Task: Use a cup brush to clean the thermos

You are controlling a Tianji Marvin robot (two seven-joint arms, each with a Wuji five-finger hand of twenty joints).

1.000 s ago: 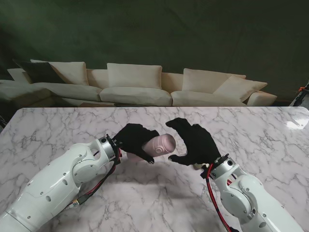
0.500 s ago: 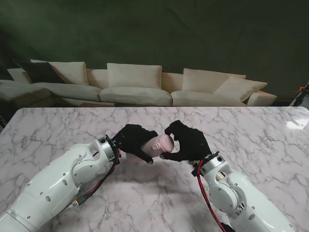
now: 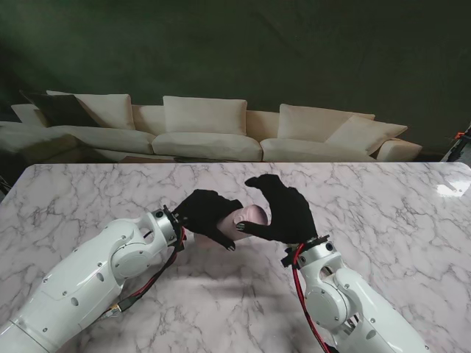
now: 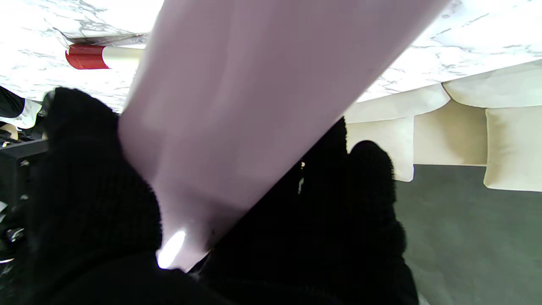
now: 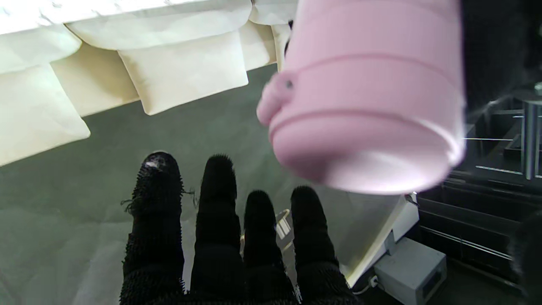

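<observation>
Black-gloved left hand (image 3: 206,215) wrapped round body of pale pink cylindrical thermos (image 3: 249,218), thermos held off white marble table (image 3: 88,198), lid end toward right hand. Black-gloved right hand (image 3: 283,209) cupped at lid end, fingers (image 5: 218,220) extended and apart, gripping nothing. Red-tipped white stick (image 4: 101,56) lies on table beyond thermos

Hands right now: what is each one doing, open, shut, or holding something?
Left hand: shut on the pink thermos.
Right hand: open, fingers spread by the thermos's capped end, not gripping it.
</observation>
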